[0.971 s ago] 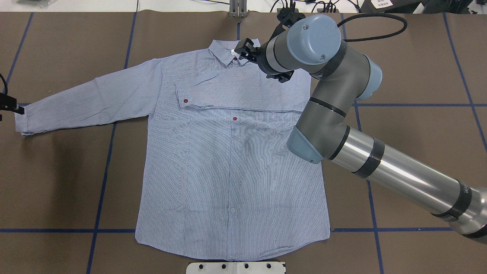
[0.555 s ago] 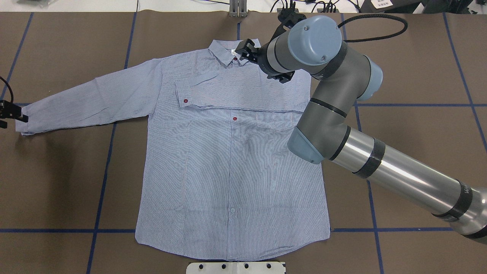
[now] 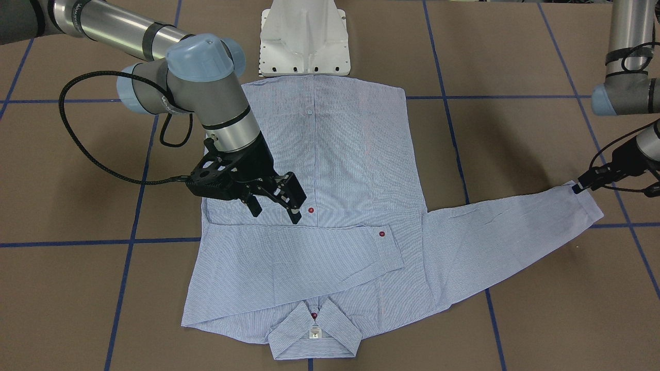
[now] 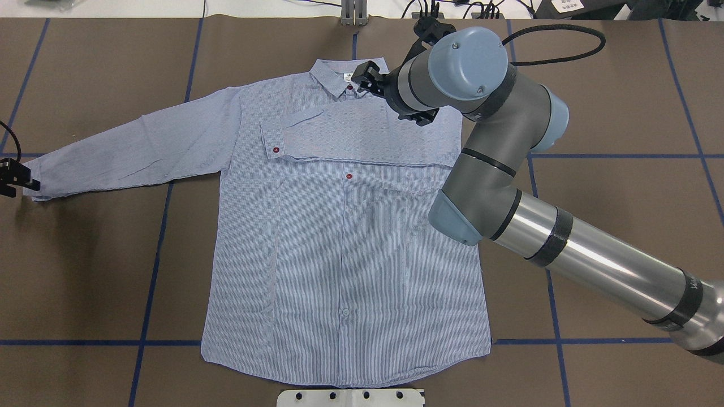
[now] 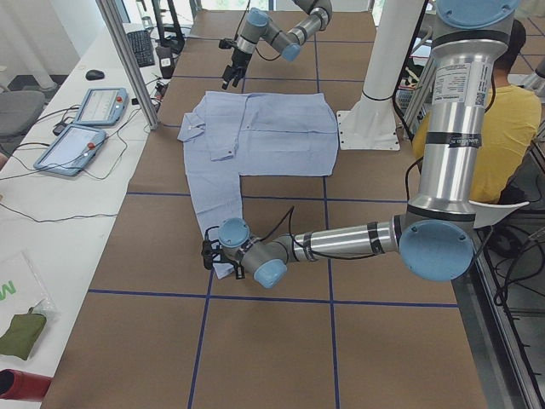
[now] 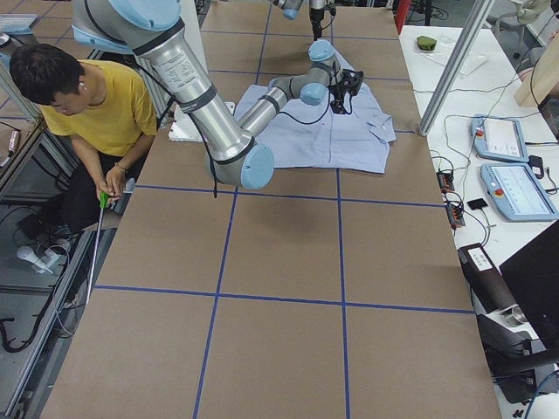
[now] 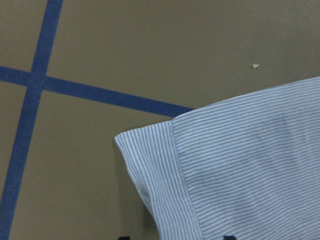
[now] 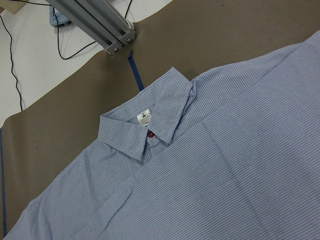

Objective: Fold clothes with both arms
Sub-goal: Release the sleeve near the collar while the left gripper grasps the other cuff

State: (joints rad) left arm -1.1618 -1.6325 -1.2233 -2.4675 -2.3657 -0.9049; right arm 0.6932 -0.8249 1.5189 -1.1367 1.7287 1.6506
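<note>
The blue-and-white striped shirt (image 4: 339,237) lies flat, front up, collar (image 8: 145,130) at the far side. One sleeve is folded across the chest (image 3: 309,257). The other sleeve stretches out to the robot's left. My left gripper (image 4: 16,178) is low at that sleeve's cuff (image 7: 225,185). Its two tips show wide apart at the bottom edge of the left wrist view, so it is open around the cuff's edge. My right gripper (image 3: 273,208) hangs open and empty above the folded sleeve, near the collar (image 4: 339,76).
The white pedestal base (image 3: 304,36) stands at the shirt's hem. An aluminium post (image 8: 100,25) stands beyond the collar. Blue tape lines (image 7: 90,92) cross the brown table. A person in yellow (image 6: 87,105) sits beside the robot. Control tablets (image 5: 85,128) lie on a side table.
My left gripper has slid along the cuff's end toward the robot's side. My right arm has stayed still above the folded sleeve. The shirt has not moved.
</note>
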